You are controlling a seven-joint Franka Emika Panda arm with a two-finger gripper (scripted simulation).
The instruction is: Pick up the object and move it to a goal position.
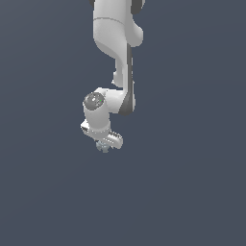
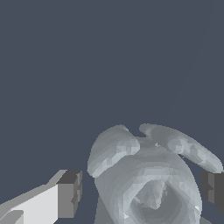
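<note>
The object (image 2: pixel 148 183) is a pale grey-bluish lumpy round thing with knobby bumps. In the wrist view it fills the space between my two fingers. In the exterior view it (image 1: pixel 102 147) peeks out just below the white hand, on the dark floor. My gripper (image 2: pixel 141 192) is open around it. One dark finger pad (image 2: pixel 70 192) stands a small gap away from the object, and the other pad (image 2: pixel 213 190) is right beside its far side. In the exterior view the gripper (image 1: pixel 104 143) points downward and its fingertips are mostly hidden by the hand.
The white arm (image 1: pixel 115 57) comes down from the top of the exterior view. A plain dark grey-blue floor (image 1: pixel 192 192) lies all around.
</note>
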